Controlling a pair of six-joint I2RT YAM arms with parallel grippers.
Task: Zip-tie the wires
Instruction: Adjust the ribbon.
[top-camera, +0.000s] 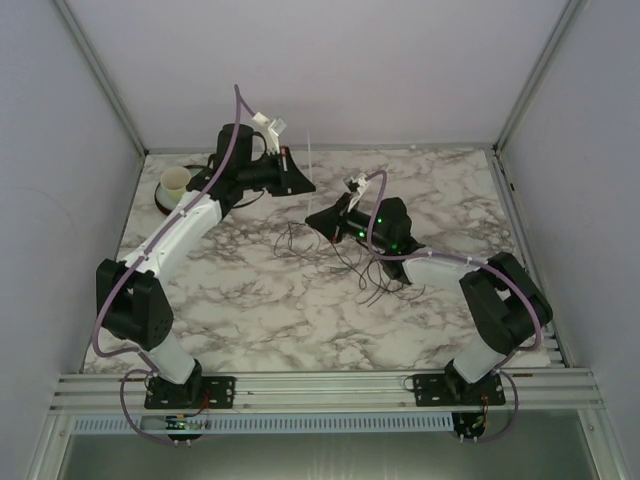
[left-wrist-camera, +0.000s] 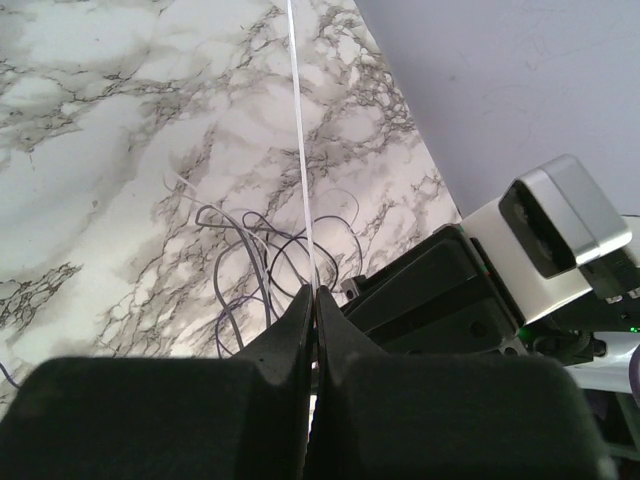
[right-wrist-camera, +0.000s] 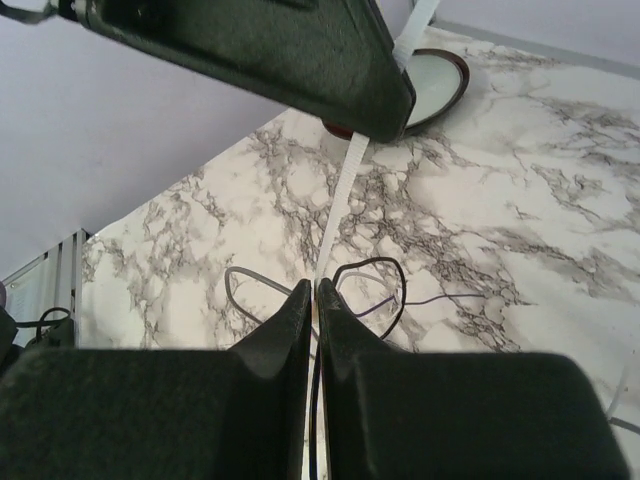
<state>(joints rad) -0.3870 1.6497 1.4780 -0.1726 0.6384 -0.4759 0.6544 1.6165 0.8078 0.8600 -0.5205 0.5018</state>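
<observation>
The wires (top-camera: 335, 252) are thin dark loops lying on the marble table in the middle; they also show in the left wrist view (left-wrist-camera: 262, 248). A thin white zip tie (left-wrist-camera: 300, 150) runs between both grippers. My left gripper (top-camera: 305, 187) is shut on the zip tie and held above the wires, with its tips pressed together in the left wrist view (left-wrist-camera: 313, 292). My right gripper (top-camera: 314, 218) sits just below and right of it. In the right wrist view it (right-wrist-camera: 313, 285) is shut on the zip tie (right-wrist-camera: 345, 180).
A pale cup (top-camera: 175, 182) stands on a dark round plate (top-camera: 166, 203) at the back left, also seen in the right wrist view (right-wrist-camera: 435, 80). Metal frame posts and grey walls enclose the marble table (top-camera: 250, 310). A rail (top-camera: 320, 388) runs along the near edge.
</observation>
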